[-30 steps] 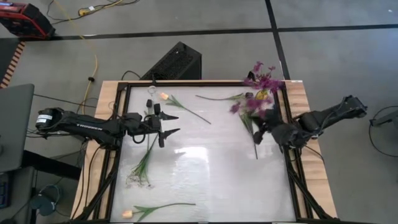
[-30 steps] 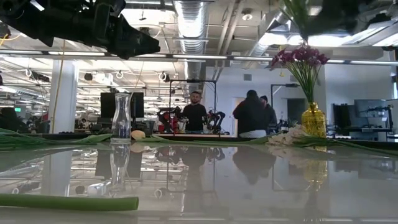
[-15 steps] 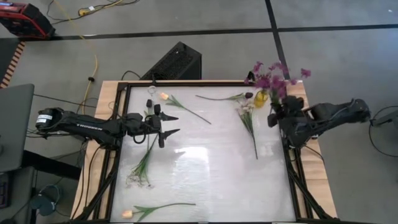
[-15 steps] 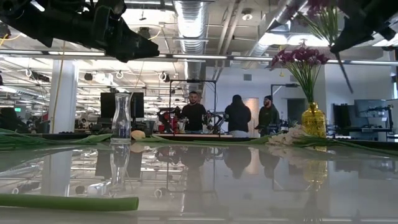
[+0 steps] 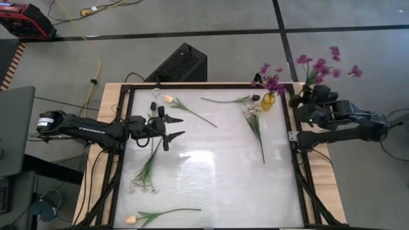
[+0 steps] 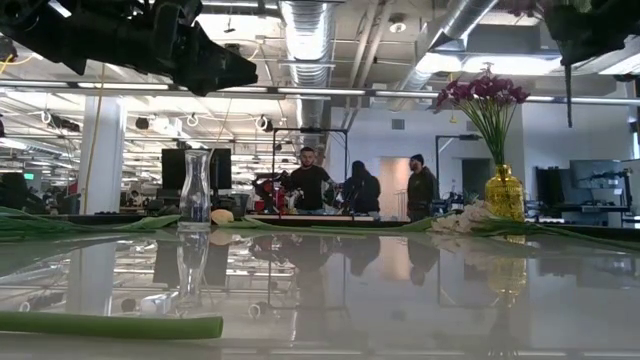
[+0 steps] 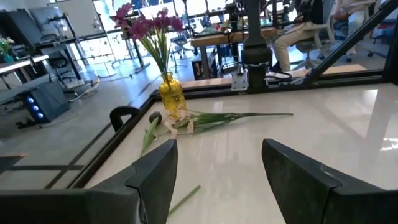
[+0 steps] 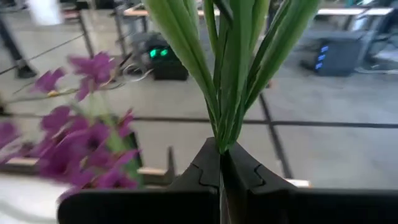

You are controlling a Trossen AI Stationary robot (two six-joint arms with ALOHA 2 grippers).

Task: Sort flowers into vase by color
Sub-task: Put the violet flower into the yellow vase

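My right gripper (image 5: 308, 94) is beyond the table's far right corner, shut on a purple-blossomed flower sprig (image 5: 329, 64). Beside it a yellow vase (image 5: 268, 101) holds purple flowers (image 5: 271, 80). A clear vase (image 6: 196, 190) stands at the far left. My left gripper (image 5: 179, 126) hovers open and level over the table's left half, holding nothing. Lying flat on the white tabletop are a peach tulip (image 5: 169, 99), a white spray (image 5: 252, 115) near the yellow vase, another white spray (image 5: 144, 182) and a second tulip (image 5: 131, 219) at the near edge. My right gripper pinches the sprig's green stem (image 8: 221, 144) between its two shut fingers, just below where the leaves (image 8: 233, 68) fan out. The fingers lie across the stem. The sprig is lifted clear and roughly upright, and its lower stem end (image 6: 568, 100) hangs below the gripper.
A dark frame (image 5: 295, 137) rims the table. One more green sprig (image 5: 223, 100) lies near the far edge. A black box (image 5: 182, 62) and cables sit on the floor behind the table. People stand far off in the room (image 6: 310, 180).
My right gripper, still shut on the purple sprig, has moved from over the table beside the yellow vase toward and past the table's right edge, rising a little and turning. The sprig's blossoms have swung out beyond the far right corner.
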